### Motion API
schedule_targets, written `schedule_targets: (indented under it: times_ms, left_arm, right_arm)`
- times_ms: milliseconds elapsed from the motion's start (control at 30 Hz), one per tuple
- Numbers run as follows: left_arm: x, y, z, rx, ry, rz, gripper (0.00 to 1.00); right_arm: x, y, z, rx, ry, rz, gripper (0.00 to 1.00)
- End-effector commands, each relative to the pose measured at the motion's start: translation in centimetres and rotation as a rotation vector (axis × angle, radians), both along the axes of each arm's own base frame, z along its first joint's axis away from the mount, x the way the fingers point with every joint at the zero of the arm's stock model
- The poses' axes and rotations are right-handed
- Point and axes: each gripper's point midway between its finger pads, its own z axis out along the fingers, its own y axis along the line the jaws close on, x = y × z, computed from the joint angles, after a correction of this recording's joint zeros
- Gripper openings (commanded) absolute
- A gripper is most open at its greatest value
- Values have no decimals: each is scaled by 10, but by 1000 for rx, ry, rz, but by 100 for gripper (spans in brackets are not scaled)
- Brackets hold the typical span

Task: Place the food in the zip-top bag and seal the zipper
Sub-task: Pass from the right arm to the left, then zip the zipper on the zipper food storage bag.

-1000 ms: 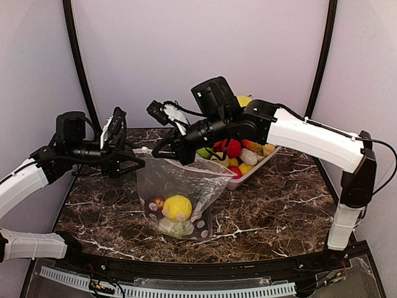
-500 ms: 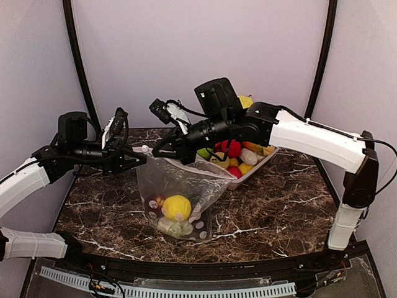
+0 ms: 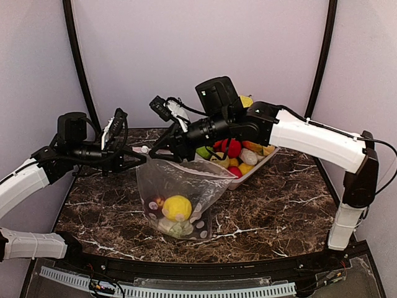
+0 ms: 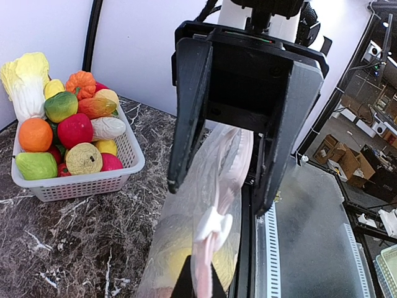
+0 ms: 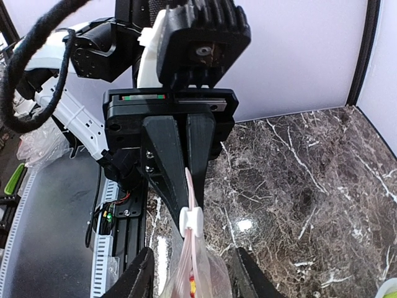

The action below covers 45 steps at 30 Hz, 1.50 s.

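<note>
The zip-top bag (image 3: 180,186) hangs upright over the table. Inside it lie the food pieces: a yellow lemon (image 3: 177,208), a dark purple piece (image 3: 154,204) and a cauliflower (image 3: 174,228). My left gripper (image 3: 140,159) is shut on the left end of the pink zipper (image 4: 218,186); in its own view its tips (image 4: 198,284) pinch the strip just below the white slider (image 4: 214,225). My right gripper (image 3: 163,149) stands open astride the zipper (image 5: 193,192), its fingers (image 5: 140,280) either side of the bag top and the slider (image 5: 191,218).
A white basket (image 3: 263,165) full of toy produce stands at the back right, just behind the right arm. The same basket (image 4: 93,183) sits left of the bag in the left wrist view. A white slotted rail (image 3: 186,290) runs along the table's near edge.
The left gripper moved right and shut on the zipper's left end. The right gripper, shut on the strip before, has opened. The bag hangs much as before.
</note>
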Motion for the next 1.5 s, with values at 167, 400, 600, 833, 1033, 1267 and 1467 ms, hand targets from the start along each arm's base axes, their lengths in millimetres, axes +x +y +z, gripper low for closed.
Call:
schedule_targets:
  times_ms: [167, 400, 600, 833, 1033, 1267, 1467]
  left_arm:
    - [-7, 0, 1, -14, -6, -31, 1]
    - [-6, 0, 1, -14, -6, -28, 1]
    - [-6, -1, 1, -15, -2, -30, 1]
    - [-5, 0, 1, -14, -5, -20, 1]
    - [1, 1, -2, 4, -11, 16, 1]
    - [8, 5, -6, 30, -19, 68, 1]
    - [17, 8, -9, 55, -24, 123, 1]
  right_arm:
    - [5, 19, 19, 51, -50, -3, 43]
    - [1, 28, 14, 46, -46, 19, 36]
    - [2, 31, 13, 43, -47, 15, 30]
    - [3, 31, 10, 35, -47, 8, 13]
    - [6, 26, 8, 20, -61, -11, 3]
    - [6, 19, 10, 12, -75, -32, 1]
    - [7, 10, 9, 2, -84, -57, 0]
